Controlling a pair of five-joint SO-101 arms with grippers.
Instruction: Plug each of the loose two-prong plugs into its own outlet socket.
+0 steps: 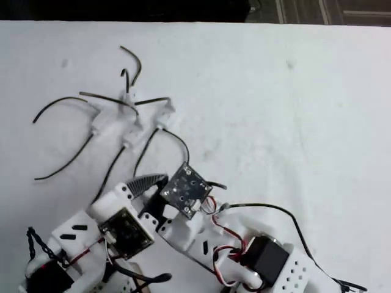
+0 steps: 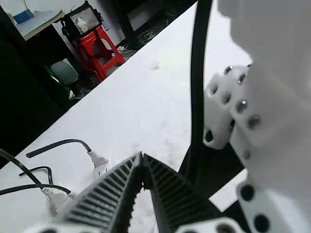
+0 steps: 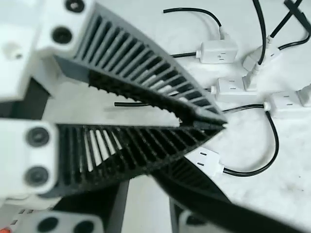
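White table [image 1: 305, 91], red stool [image 2: 101, 52]

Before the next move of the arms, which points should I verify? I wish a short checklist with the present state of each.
1. Left gripper carries nothing: ok, it is shut on itself.
2. Right gripper carries nothing: ok, nothing seen between its tips.
3. Jaws open for a grasp: not ok, both are shut.
4. Cord pieces in sight on the table: ok, they lie ahead of both grippers.
5. Plug told apart from socket: cannot tell; several sockets show their slots, but no prongs are visible.
6. Room between the arms: not ok, they sit close together.
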